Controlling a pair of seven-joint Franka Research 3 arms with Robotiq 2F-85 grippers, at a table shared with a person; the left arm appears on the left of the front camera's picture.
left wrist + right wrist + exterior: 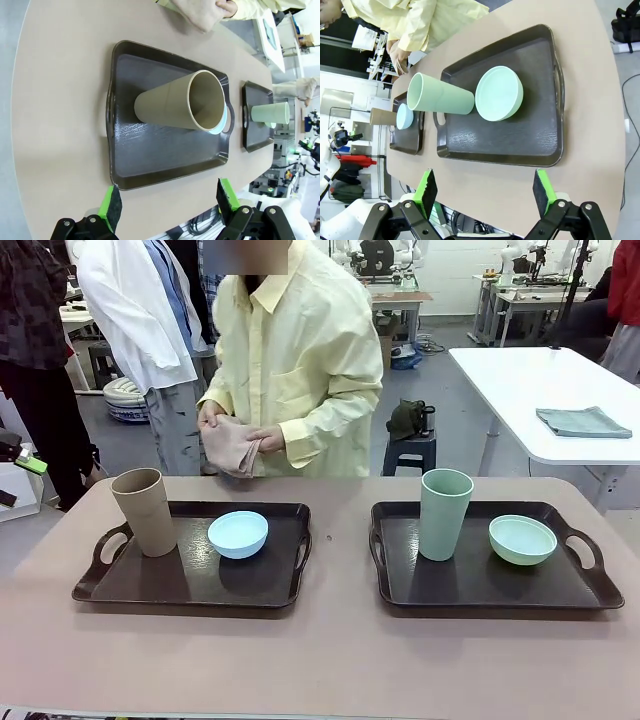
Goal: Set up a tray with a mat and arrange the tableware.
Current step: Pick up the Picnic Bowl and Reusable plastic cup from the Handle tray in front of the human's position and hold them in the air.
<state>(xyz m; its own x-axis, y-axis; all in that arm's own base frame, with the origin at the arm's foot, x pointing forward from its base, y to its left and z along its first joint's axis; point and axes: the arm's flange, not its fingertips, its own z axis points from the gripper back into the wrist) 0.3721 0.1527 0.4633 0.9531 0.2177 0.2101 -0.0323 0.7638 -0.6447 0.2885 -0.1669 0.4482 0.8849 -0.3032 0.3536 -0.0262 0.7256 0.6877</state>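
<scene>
Left gripper (169, 200): jaws spread wide, nothing between them, hanging over the table (320, 660) on the robot's side of the left tray (190, 597). Tan cup (143, 511) stands upright in the left tray, at its left end by the handle. Light blue bowl (238, 534) sits in the same tray, right of the cup and apart from it. Person's hands (268, 437) are beyond the left tray's far right corner, off the table, gripping a folded beige cloth (236, 448). Right tray (500, 600) lies just right of the left tray with a small gap between. It carries the pale green cup (445, 514), upright, then the pale green bowl (522, 539), farthest from the left tray. Right gripper (485, 192): jaws wide, empty, above the table's near edge, well right of the left tray.
</scene>
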